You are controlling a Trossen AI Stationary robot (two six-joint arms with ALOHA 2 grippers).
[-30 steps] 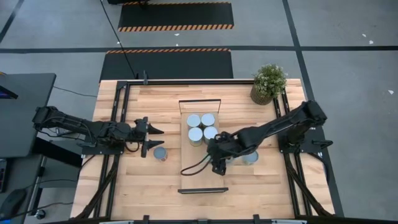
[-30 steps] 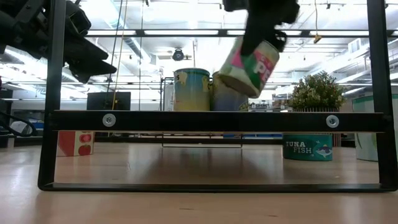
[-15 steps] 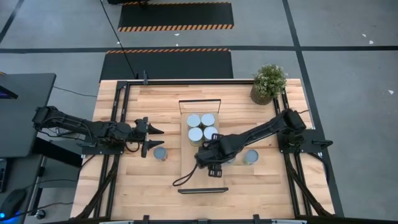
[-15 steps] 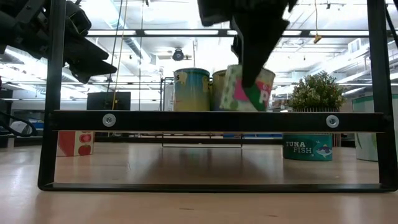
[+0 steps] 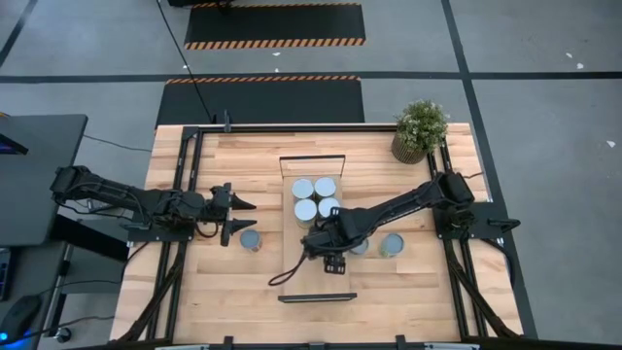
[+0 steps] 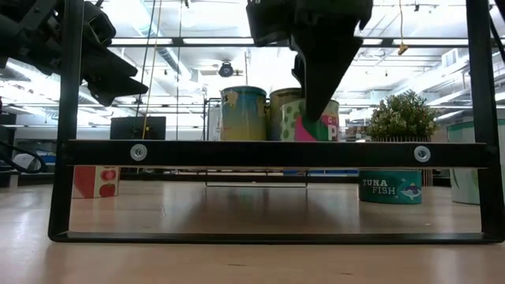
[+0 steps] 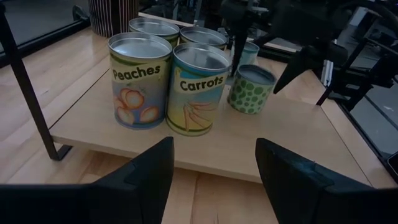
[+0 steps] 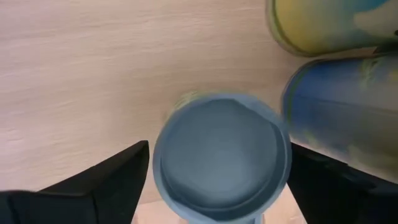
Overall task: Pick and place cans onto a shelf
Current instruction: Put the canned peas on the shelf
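The light-wood shelf (image 5: pixel 316 277) runs from far to near at mid table. Several tall cans (image 5: pixel 316 197) stand on its far half, among them Peaches (image 7: pixel 140 81) and Carrots (image 7: pixel 199 87). A small green-spotted can (image 7: pixel 250 89) stands upright on the shelf just near of them, also in the low view (image 6: pixel 313 120). My right gripper (image 5: pixel 327 240) is above it, open around it. My left gripper (image 5: pixel 243 206) is open and empty, left of the shelf, pointing at it. My right gripper has let go of the green-spotted can, one finger (image 8: pixel 118 180) on each side. The fingers come from above, pointing down. The can stands upright with its bottom (image 6: pixel 313 139) on the shelf board.
One can (image 5: pixel 251 240) stands on the table left of the shelf, near my left gripper. Two more cans (image 5: pixel 392 244) stand right of the shelf, one a tuna tin (image 6: pixel 391 188). A potted plant (image 5: pixel 420 128) is at the far right corner. The shelf's near half holds the green-spotted can.
My right gripper has gone down and a little toward the table's left edge with the green-spotted can. The can was tilted and clear of the shelf; now it stands upright on the board beside the tall cans.
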